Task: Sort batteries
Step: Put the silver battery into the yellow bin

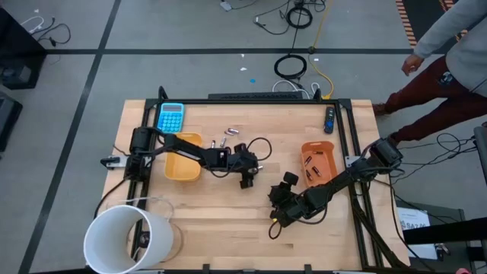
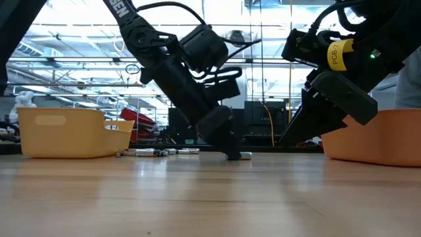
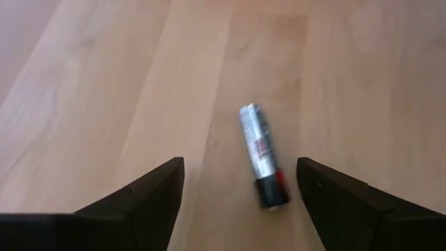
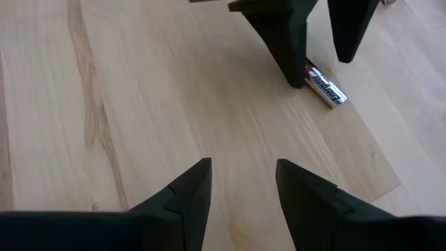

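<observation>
A silvery battery with one black end (image 3: 262, 155) lies flat on the wooden table, also seen in the right wrist view (image 4: 325, 85) and the low view (image 2: 245, 155). My left gripper (image 3: 240, 199) is open and slants down over it near the table's middle (image 1: 246, 181). Its fingers stand on either side of the battery, close above the wood, without touching it. My right gripper (image 4: 240, 188) is open with only bare wood between its fingers, a little nearer the front edge (image 1: 276, 219). A few more batteries (image 1: 227, 135) lie loose toward the far edge.
A yellow tray (image 1: 183, 166) stands at the left and an orange tray (image 1: 319, 158) with small dark cells at the right. A blue calculator (image 1: 170, 116) lies at the far left. A white bucket (image 1: 125, 237) is at the near left corner. A person stands beyond the far right.
</observation>
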You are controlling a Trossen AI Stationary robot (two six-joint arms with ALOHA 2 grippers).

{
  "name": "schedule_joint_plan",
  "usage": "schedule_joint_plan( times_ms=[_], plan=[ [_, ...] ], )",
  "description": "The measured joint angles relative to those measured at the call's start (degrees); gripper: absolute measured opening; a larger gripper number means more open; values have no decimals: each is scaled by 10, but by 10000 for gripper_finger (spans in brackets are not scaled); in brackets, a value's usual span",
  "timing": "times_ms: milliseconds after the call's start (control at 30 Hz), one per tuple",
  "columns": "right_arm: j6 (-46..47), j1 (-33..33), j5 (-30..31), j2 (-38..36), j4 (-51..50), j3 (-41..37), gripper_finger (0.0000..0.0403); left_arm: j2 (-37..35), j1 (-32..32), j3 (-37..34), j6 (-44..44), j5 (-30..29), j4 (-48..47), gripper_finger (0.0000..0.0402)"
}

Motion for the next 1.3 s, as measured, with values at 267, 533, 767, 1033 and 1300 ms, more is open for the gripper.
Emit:
schedule_joint_plan(
  times_ms=[267,533,767,1033,1300],
  plan=[
    [-21,-5,-2,0,46,0,153,0,3,0,5,4,-2,214],
    [-26,-5,-4,0,51,0,153,0,4,0,31,15,0,75],
    [-31,-5,-14,0,35,0,153,-12,3,23,31,16,-64,4],
    [-7,-5,-15,0,-8,1,153,-70,3,37,32,17,-105,6],
    [-17,-6,-15,0,-5,1,153,-81,2,43,-68,49,-211,53]
  ],
)
